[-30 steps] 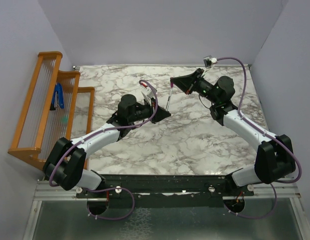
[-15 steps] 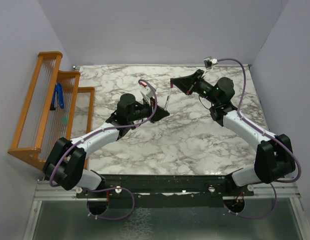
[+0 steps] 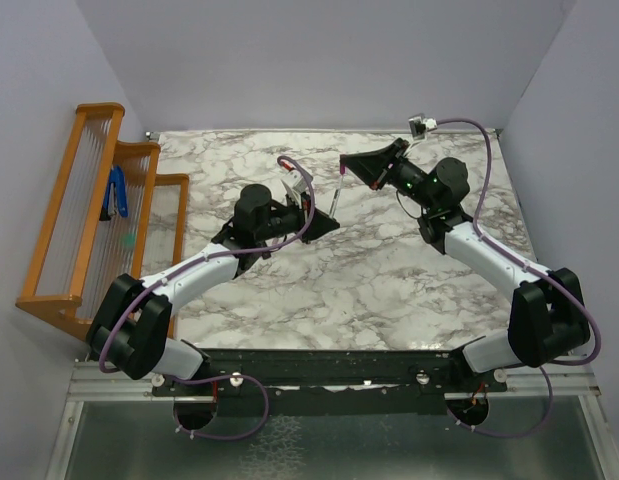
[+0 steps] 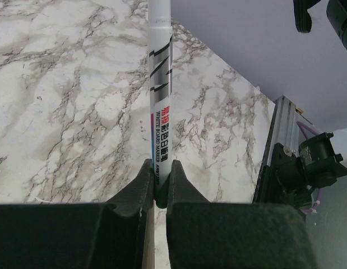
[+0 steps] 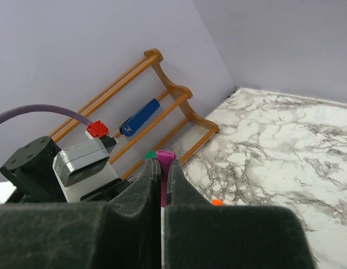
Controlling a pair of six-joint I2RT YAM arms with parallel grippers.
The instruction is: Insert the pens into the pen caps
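My left gripper (image 3: 327,224) (image 4: 160,180) is shut on the lower end of a thin pale pen (image 3: 335,203) (image 4: 160,84) with printed lettering. The pen points up and away, toward the right gripper, and its far tip runs out of the left wrist view. My right gripper (image 3: 347,166) (image 5: 163,167) hangs above the table's far middle, shut on a magenta-purple pen cap (image 3: 344,172) (image 5: 165,159). In the top view the pen's upper end lies just below the cap; I cannot tell whether they touch. A small orange piece (image 5: 217,202) of my left gripper shows beyond the right fingers.
A wooden rack (image 3: 89,200) (image 5: 173,98) stands along the left edge of the marble table (image 3: 389,280). It holds a blue-handled tool (image 3: 117,192) (image 5: 139,116) and a small green item (image 3: 129,240) (image 5: 149,154). Grey walls close in the back and sides.
The left gripper has carried the pen slightly toward the cap. The right arm has shifted only a little. Both grips are unchanged.
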